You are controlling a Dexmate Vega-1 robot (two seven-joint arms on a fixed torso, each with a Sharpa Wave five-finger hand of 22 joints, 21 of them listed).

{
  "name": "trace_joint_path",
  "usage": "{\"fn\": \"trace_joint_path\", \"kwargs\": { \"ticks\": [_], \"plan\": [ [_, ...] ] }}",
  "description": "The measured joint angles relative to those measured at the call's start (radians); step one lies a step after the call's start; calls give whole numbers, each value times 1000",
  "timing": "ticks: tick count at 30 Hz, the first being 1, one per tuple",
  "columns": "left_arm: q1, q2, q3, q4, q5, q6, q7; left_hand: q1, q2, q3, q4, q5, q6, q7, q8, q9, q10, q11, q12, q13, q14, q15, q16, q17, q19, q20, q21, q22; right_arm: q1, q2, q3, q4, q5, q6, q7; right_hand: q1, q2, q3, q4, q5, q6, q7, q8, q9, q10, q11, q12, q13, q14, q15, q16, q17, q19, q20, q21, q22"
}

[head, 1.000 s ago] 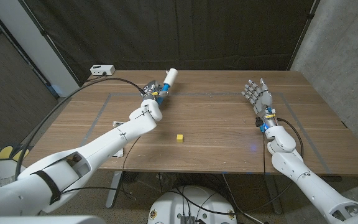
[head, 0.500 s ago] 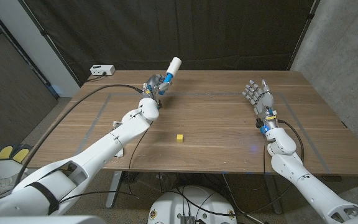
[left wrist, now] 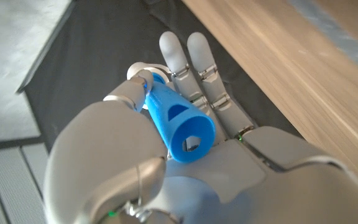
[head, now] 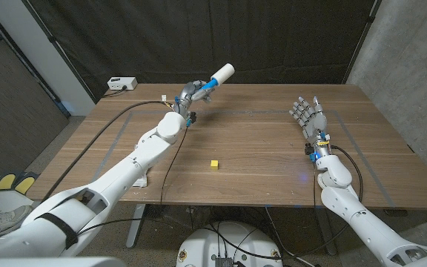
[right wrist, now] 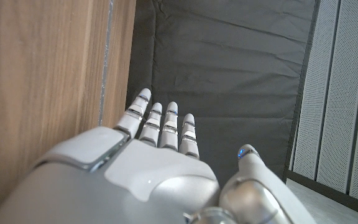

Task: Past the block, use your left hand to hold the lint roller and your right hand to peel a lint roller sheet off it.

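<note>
My left hand (head: 191,92) grips the lint roller by its blue handle (head: 208,84) above the table's far edge, left of centre. The white roll (head: 223,73) points up and to the right, tilted. In the left wrist view the blue handle's hollow end (left wrist: 182,127) lies in my left hand (left wrist: 166,155), with two fingers (left wrist: 191,59) stretched out beside it. A small yellow block (head: 214,164) sits on the wooden table (head: 258,141) near the middle. My right hand (head: 308,111) stands at the far right with fingers spread, holding nothing; its palm shows in the lower part of the right wrist view (right wrist: 160,162).
A white box (head: 121,84) with a cable sits at the table's far left corner. Black cables (head: 102,119) run along the left arm. A dark curtain hangs behind the table, a grey wall on the right.
My left hand has lifted the lint roller up and to the right, past the table's far edge. The right hand has barely moved.
</note>
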Motion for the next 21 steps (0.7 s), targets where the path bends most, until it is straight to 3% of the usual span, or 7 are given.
{"fn": "trace_joint_path", "kwargs": {
  "ticks": [4, 6, 7, 8, 11, 13, 21],
  "plan": [
    [-30, -40, -19, 90, -80, -100, -100, 0, 0, -3, 3, 8, 8, -8, 10, -13, 28, -14, 0, -12, 27, -19, 32, 55, 0, 0, 30, 15, 2, 6, 0, 9, 2, 12, 4, 0, 0, 0, 0, 0, 0, 0, 0, 0, 0, 0, 0, 0, 0, 0, 0, 0, 0, 0, 0, 0],
    [-40, -53, -25, 120, -147, -169, -194, 5, -5, -3, 3, 12, 31, -31, 10, -18, 52, -35, -1, -18, 33, -26, 36, 74, -2, -1, 30, 9, 4, 10, 1, 15, 2, 16, 5, 0, 0, 0, 0, 0, 0, 0, 0, 0, 0, 0, 0, 0, 0, 0, 0, 0, 0, 0, 0, 0],
    [-49, -65, -30, 147, -147, -169, -194, 8, -3, 2, 7, 15, 44, -44, 12, -23, 67, -50, -9, -25, 27, -30, 36, 86, -15, 1, 30, 1, 4, 10, 1, 15, 2, 19, 6, 0, 0, 0, 0, 0, 0, 0, 0, 0, 0, 0, 0, 0, 4, -4, 0, 0, 0, 0, 0, 0],
    [-56, -74, -35, 168, -203, -214, -284, 25, 14, 15, 22, 23, 60, -59, 19, -27, 80, -63, -16, -32, 8, -28, 36, 96, -28, 4, 30, -9, 4, 10, 1, 15, 2, 22, 6, 0, 0, 0, 0, 0, 0, 0, 0, 0, 0, 0, 0, 0, 6, -2, 0, 0, 0, 0, 0, 0],
    [-67, -88, -42, 200, -247, -241, -359, 81, 62, 15, 26, 30, 92, -76, 27, -47, 108, -91, -45, -69, -20, -29, -4, 71, -63, 16, 6, -51, 6, 16, 1, 22, 2, 27, 7, 0, 0, 0, 0, 0, 0, 0, 0, 0, 0, 0, 0, 0, 10, 1, 0, 0, 0, 0, 0, 0],
    [-79, -101, -49, 235, -288, -262, -439, 82, 63, 20, 35, 33, 101, -75, 23, -56, 108, -91, -60, -96, -20, -29, -29, 48, -75, 22, -5, -74, 7, 18, 1, 26, 2, 31, 7, 0, 0, 0, 0, 0, 0, 0, 0, 0, 0, 0, 0, 0, 10, 1, 0, 0, 0, 0, 0, 0],
    [-107, -115, -59, 292, -346, -292, -593, 80, 76, 18, 38, 63, 77, -79, 13, -75, 109, -92, -104, -163, -31, -28, -93, -1, -124, 33, -41, -131, 12, 22, 2, 32, -5, 38, 4, 0, 0, 0, 0, 0, 5, -5, 0, 0, 5, -5, 0, 0, 17, 2, 0, 0, 0, 0, 0, 5]
  ]
}}
